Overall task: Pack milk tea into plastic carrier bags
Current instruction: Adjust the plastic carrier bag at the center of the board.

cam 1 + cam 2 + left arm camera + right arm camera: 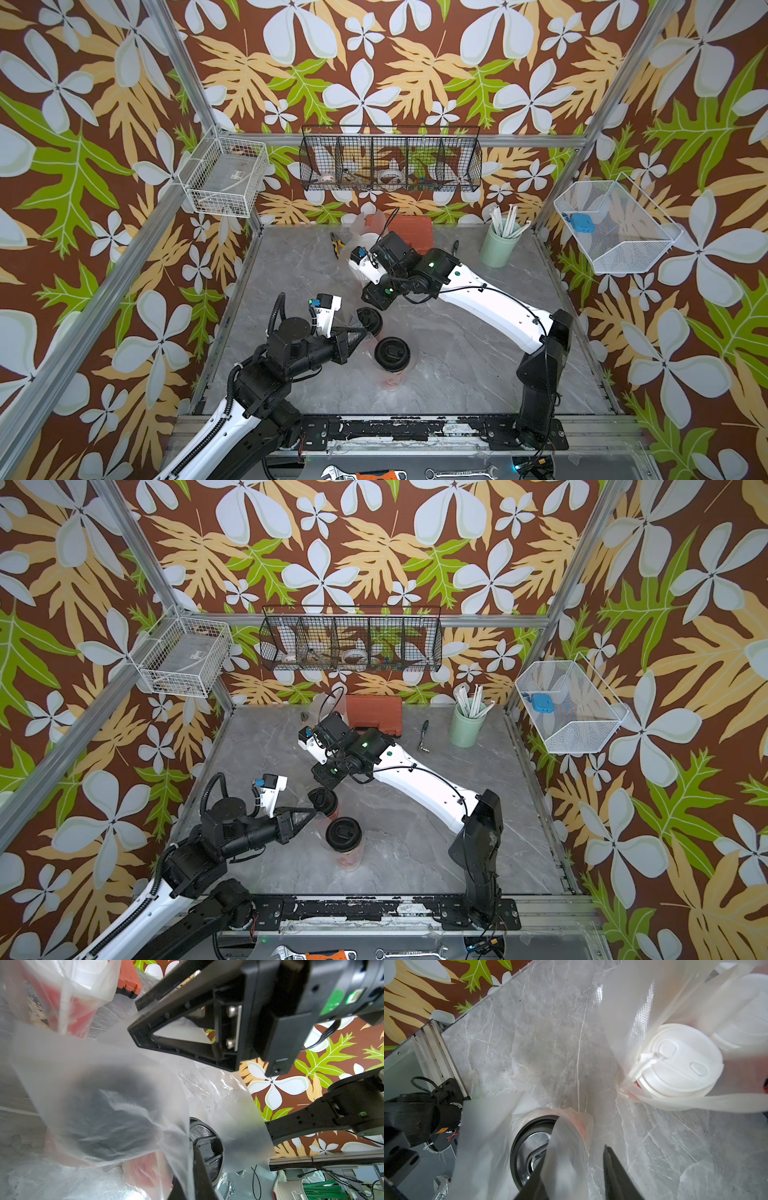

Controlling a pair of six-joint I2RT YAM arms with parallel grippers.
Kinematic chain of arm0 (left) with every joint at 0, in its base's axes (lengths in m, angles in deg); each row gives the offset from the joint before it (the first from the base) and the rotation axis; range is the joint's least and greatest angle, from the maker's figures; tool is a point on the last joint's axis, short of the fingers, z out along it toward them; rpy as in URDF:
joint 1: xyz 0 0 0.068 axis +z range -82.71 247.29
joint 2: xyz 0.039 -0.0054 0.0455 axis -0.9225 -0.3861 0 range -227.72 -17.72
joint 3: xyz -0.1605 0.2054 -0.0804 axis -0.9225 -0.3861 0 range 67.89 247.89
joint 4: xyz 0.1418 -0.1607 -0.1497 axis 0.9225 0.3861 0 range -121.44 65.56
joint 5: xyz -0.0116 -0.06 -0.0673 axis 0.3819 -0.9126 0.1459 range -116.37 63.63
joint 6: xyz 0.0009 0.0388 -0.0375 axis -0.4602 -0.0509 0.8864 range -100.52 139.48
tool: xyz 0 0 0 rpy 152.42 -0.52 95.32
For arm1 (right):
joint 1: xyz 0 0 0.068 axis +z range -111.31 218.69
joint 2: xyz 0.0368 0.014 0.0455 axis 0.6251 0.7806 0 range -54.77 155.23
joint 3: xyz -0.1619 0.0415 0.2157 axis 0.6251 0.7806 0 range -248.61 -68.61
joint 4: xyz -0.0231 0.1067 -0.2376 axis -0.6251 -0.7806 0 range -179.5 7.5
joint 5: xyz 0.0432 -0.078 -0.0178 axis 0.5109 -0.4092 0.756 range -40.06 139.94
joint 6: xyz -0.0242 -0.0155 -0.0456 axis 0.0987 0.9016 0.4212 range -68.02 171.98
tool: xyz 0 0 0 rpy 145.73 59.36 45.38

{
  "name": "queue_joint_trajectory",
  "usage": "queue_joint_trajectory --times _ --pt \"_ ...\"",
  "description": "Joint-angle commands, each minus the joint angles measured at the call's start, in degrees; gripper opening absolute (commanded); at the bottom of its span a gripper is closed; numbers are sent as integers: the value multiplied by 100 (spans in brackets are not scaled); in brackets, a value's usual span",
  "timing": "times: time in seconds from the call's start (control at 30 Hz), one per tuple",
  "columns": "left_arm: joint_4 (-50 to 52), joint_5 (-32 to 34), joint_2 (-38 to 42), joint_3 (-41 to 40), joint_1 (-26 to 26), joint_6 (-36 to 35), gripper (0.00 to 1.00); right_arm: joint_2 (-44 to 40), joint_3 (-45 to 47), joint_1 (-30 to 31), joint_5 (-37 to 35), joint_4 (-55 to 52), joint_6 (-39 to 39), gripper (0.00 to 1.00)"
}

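Your left gripper [360, 332] is clenched on plastic carrier bag [116, 1059] film beside two black-lid milk tea cups [392, 353] mid-table, upright, long axes vertical, lids up. Right gripper [571, 1163]: jaws apart, a bag strip between them. Its arm [490, 299] blocks your top view of the white-lid cups [679, 1064] at back; red case [415, 230] behind, straw cup [496, 251] right.

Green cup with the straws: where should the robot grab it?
Probably best to grip the mint-green cup around its side wall, coming level from the front. It stands upright, and white straws poking out the top block a grab from above.
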Motion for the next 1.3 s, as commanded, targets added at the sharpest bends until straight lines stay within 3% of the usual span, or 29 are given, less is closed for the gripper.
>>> queue_joint_trajectory --times 0.0,0.33,0.6,1.27 --pt "-18 57 1 26 -4 -90 0 1 -22 14 -102 -81 51 30" --pt "-16 66 -46 83 -4 -121 0 -5 -28 12 -152 -90 51 0" --pt "18 101 -213 200 -4 -300 0 -257 195 -27 -728 -51 -344 0" --pt "3 183 -1175 772 -4 -1039 0 -1326 1402 -546 -1362 280 -1228 0"
